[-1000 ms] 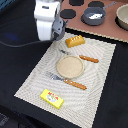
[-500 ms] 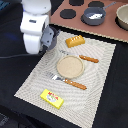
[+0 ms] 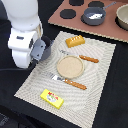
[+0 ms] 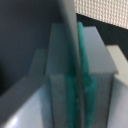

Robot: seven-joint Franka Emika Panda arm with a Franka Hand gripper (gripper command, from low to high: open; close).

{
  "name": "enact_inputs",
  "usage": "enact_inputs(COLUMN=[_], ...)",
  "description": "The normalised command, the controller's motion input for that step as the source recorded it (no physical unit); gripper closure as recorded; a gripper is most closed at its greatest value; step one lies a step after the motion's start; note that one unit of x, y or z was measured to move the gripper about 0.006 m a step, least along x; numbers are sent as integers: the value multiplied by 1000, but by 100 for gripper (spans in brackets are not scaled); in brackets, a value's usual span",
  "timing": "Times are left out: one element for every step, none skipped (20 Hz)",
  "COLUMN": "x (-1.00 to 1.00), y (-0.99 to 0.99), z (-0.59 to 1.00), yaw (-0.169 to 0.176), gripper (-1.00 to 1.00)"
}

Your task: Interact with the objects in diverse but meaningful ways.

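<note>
Arm: the white arm (image 3: 24,37) has been swung toward the exterior view's left and now hangs over the left edge of the mat; a moment ago it stood farther back.
Mat: the pale place mat (image 3: 35,85) on the dark counter (image 3: 100,95) has not been shifted.
Plate: the beige plate (image 3: 70,66) is kept at the mat's middle, cutlery beside it untouched.
Bread: the orange loaf (image 3: 75,41) is left behind the plate.
Packet: the yellow packet (image 3: 52,99) lies near the mat's front.
End effector: the end effector (image 3: 41,48) appears pressed narrow in the wrist view, a dark grey dish held by its rim.
Meaning: an object has already been engaged.
</note>
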Motion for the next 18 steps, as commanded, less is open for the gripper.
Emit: enact_inputs(x=[0,0,0,74,51,14,0,34,60,100,189,189,217,234,343,443,471,574], y=[-251,-206,-191,-109,-46,-54,-29,-63,-57,-9,0,0,0,0,0,-60,-189,-240], z=[-229,0,389,954,1000,1000,1000,1000,1000,1000,1000,1000,1000,1000,1000,1000,1000,1000], yaw=[0,0,0,0,-26,-35,-47,-54,-47,-48,-47,-43,-44,-48,-51,-56,-58,-63], gripper=[100,-100,-100,-100,-100,-100,-100,-100,-100,-100,-100,-100,-100,-100,-100,-100,-100,-100])
